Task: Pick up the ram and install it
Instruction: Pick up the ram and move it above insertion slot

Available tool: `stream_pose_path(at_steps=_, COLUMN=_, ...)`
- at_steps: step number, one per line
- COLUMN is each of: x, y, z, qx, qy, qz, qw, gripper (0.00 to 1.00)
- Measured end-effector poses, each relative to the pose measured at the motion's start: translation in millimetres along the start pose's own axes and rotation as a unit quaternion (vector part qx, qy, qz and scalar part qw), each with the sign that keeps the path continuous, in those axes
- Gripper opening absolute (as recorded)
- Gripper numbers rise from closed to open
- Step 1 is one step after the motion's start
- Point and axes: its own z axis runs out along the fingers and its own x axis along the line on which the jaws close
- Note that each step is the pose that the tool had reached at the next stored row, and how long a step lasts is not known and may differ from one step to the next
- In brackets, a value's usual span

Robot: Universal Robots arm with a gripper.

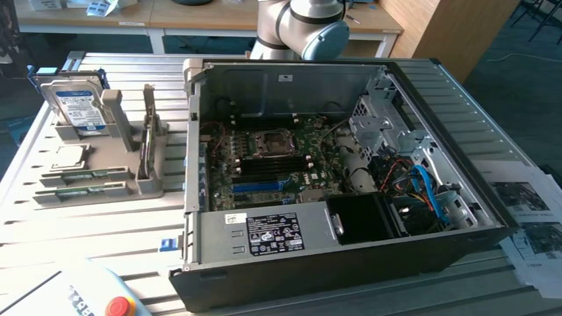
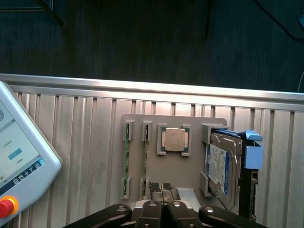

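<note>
- tool [image 2: 162, 186]: jaws fully closed, pads [image 2: 155, 186] pressed together, nothing between them. It hangs over the near edge of the grey holder [image 2: 190, 121]; can't tell if it touches.
- teach pendant [image 2: 19, 152]: lies on the desk [image 2: 76, 142], well off to one side of the tool, red button [image 2: 5, 206] at its corner. Bare slatted desk between pendant and holder, so there is open room on that side.
- second ram stick [image 2: 126, 159]: on its long edge in the holder's outer slot on the pendant side, the farther of the two from the tool.
- ram [image 2: 146, 159]: green stick on its long edge in the next slot, parallel to the second one and running away from the tool. Its near end is just beside the tool's pads, not gripped, not yet picked up.
- CPU chip [image 2: 174, 139]: in a square pocket ahead of the tool, apart from it.
- hard drive [image 2: 219, 164]: stands on edge in the holder, on the tool's side away from the ram, with a blue bracket [image 2: 253, 154] against it. Tall, so this is the tight side.
- desk far rim [image 2: 142, 85]: runs beyond the holder, dark floor past it.
- exterior view: open computer case [image 1: 351, 263] stands on the desk to the exterior view's right of the holder, motherboard [image 1: 281, 158] exposed. Arm [image 1: 307, 26] rises behind the case, papers [image 1: 527, 204] lie at the exterior view's right edge.
</note>
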Motion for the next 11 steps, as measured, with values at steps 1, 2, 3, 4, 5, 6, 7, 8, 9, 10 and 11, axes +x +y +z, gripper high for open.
stream_pose_path(at_steps=1, x=0.0, y=0.1, z=0.1, qx=0.0001, qy=0.0000, qz=0.000, qw=1.0000, gripper=0.10)
stream_pose_path(at_steps=2, x=-0.1, y=0.1, z=0.1, qx=0.0001, qy=0.0000, qz=0.000, qw=1.0000, gripper=0.10)
stream_pose_path(at_steps=3, x=-0.1, y=0.1, z=0.0, qx=0.0001, qy=0.0001, qz=0.000, qw=1.0000, gripper=0.10)
stream_pose_path(at_steps=4, x=-0.1, y=0.1, z=0.0, qx=0.0002, qy=0.0001, qz=0.000, qw=1.0000, gripper=0.10)
stream_pose_path(at_steps=5, x=-0.1, y=0.1, z=0.0, qx=0.0003, qy=0.0001, qz=-0.001, qw=1.0000, gripper=0.10)
stream_pose_path(at_steps=6, x=-0.1, y=-0.2, z=0.0, qx=0.0003, qy=0.0001, qz=-0.002, qw=1.0000, gripper=0.10)
stream_pose_path(at_steps=7, x=-0.1, y=-0.8, z=0.0, qx=0.0004, qy=0.0001, qz=-0.003, qw=1.0000, gripper=0.10)
stream_pose_path(at_steps=8, x=0.1, y=-1.7, z=0.0, qx=0.0003, qy=0.0001, qz=-0.004, qw=1.0000, gripper=0.10)
stream_pose_path(at_steps=9, x=0.4, y=-2.8, z=0.0, qx=0.0004, qy=0.0001, qz=-0.005, qw=1.0000, gripper=0.10)
stream_pose_path(at_steps=10, x=0.6, y=-3.8, z=0.1, qx=0.0005, qy=0.0001, qz=-0.007, qw=1.0000, gripper=0.10)
stream_pose_path(at_steps=11, x=0.8, y=-4.9, z=0.1, qx=0.0006, qy=0.0001, qz=-0.008, qw=1.0000, gripper=0.10)
